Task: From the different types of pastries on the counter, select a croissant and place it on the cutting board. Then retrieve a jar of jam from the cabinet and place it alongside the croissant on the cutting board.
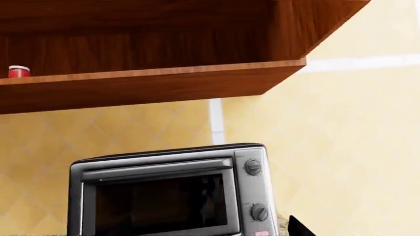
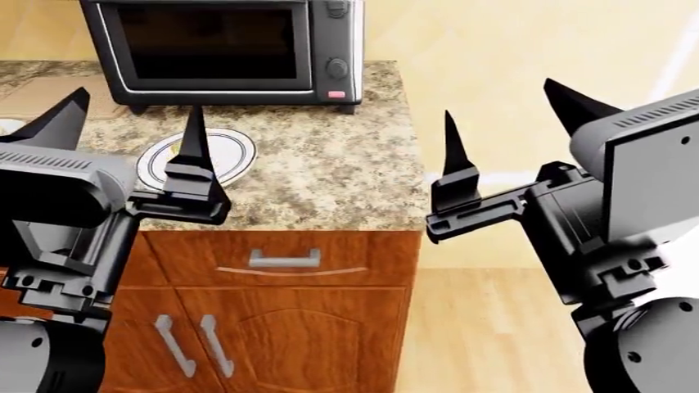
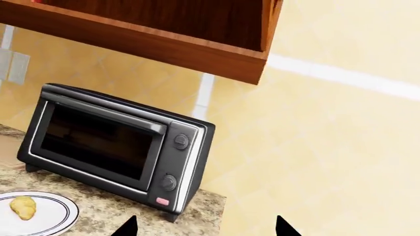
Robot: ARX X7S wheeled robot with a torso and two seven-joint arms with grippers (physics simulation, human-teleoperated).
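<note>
Both grippers, left [image 2: 126, 135] and right [image 2: 508, 127], hang wide and empty. Croissant [image 3: 23, 207] sits on the plate [image 3: 59, 216] by the oven [image 3: 111, 147], jar [image 1: 18, 72] up in the cabinet [image 1: 151, 83]; reaching could clip that oven.

Bright, even, sharp simulator renders

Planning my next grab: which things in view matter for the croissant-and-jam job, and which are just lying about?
For the job: croissant, sitting on a plate; jar of jam in the open cabinet; counter.
Just there: white plate; toaster oven; drawer under the counter.
</note>
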